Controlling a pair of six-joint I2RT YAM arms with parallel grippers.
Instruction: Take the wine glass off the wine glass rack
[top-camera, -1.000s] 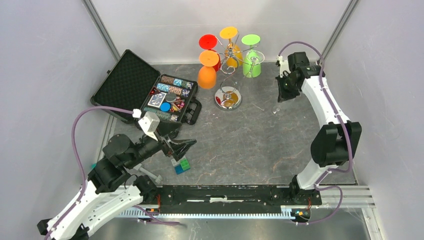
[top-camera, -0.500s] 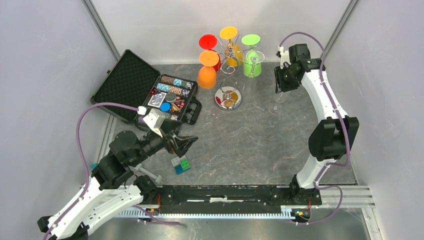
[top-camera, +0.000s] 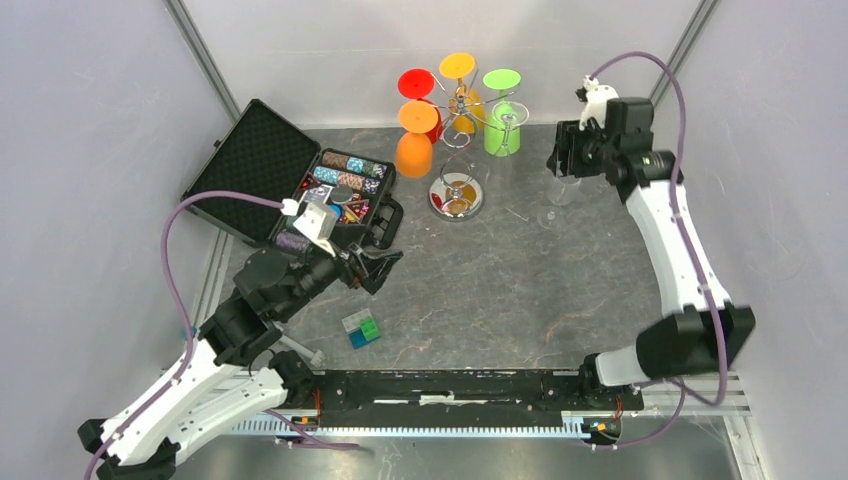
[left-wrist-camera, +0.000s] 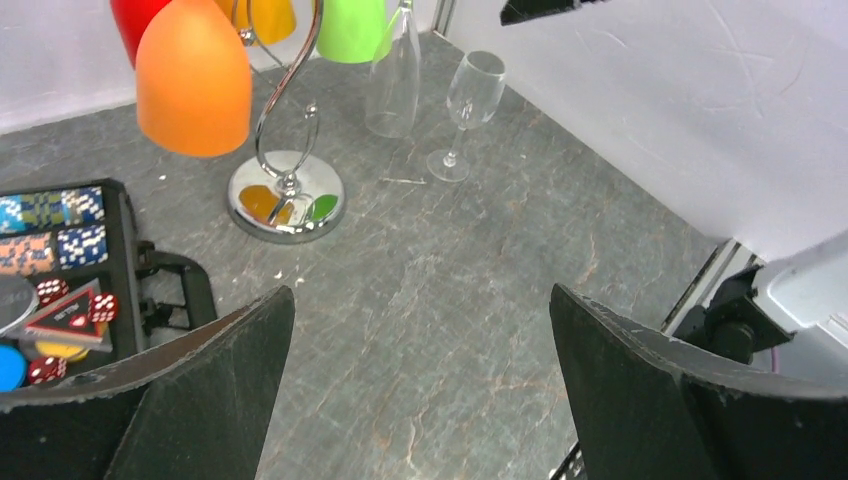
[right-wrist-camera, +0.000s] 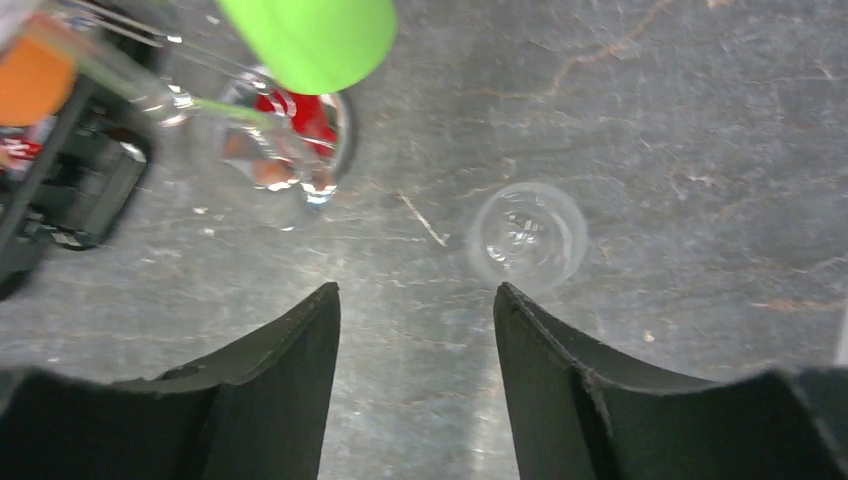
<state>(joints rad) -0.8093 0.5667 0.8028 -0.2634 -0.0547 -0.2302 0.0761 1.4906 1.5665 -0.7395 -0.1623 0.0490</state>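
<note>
The wine glass rack stands at the back centre on its mirrored base. Red, orange, yellow and green glasses hang from it upside down. A clear glass hangs beside the green one. A clear wine glass stands upright on the table right of the rack, also in the left wrist view. My right gripper hovers open just above and behind it, and the glass rim shows ahead of its right fingertip. My left gripper is open over the table's left middle.
An open black case with poker chips, dice and cards lies at the back left. Small green and blue blocks sit near the front left. Grey walls close in the back and both sides.
My right gripper has opened and risen higher above the clear wine glass; the glass stays standing on the table. The left arm has reached slightly forward.
</note>
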